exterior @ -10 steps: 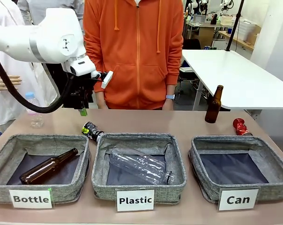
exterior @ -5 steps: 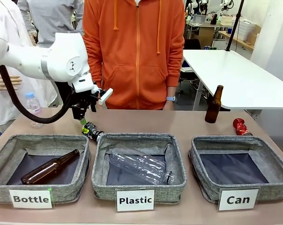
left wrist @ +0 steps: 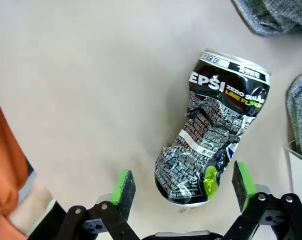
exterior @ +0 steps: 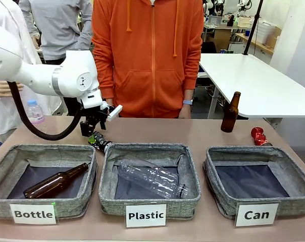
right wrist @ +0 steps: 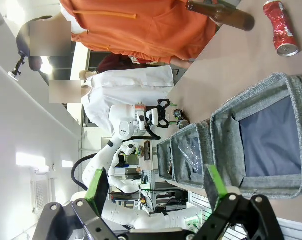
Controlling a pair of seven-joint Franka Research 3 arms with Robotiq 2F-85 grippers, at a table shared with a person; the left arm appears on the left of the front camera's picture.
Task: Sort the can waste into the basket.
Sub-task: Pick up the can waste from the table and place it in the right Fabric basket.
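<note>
A dark crushed can (exterior: 99, 140) (left wrist: 216, 130) with green, yellow and white print lies on the table behind the gap between the left and middle baskets. My left gripper (exterior: 92, 133) (left wrist: 183, 184) hovers just over it, open, its green pads (left wrist: 123, 186) either side of the can's far end. A shiny red crushed can (exterior: 258, 136) (right wrist: 282, 27) lies at the far right of the table. The grey basket labelled "Can" (exterior: 258, 176) (right wrist: 271, 145) stands at the front right with nothing in it. My right gripper (right wrist: 156, 187) is open, held high off the table.
The "Bottle" basket (exterior: 21, 156) holds a brown glass bottle (exterior: 54, 181); the "Plastic" basket (exterior: 148, 150) holds a clear plastic bottle (exterior: 152, 177). Another brown bottle (exterior: 230, 112) stands at the far right, a small clear bottle (exterior: 35, 112) at the far left. A person in orange (exterior: 147, 55) stands across the table.
My left gripper has come down and slightly toward the near side, from well above the table to just over the dark can. The cans have not moved.
</note>
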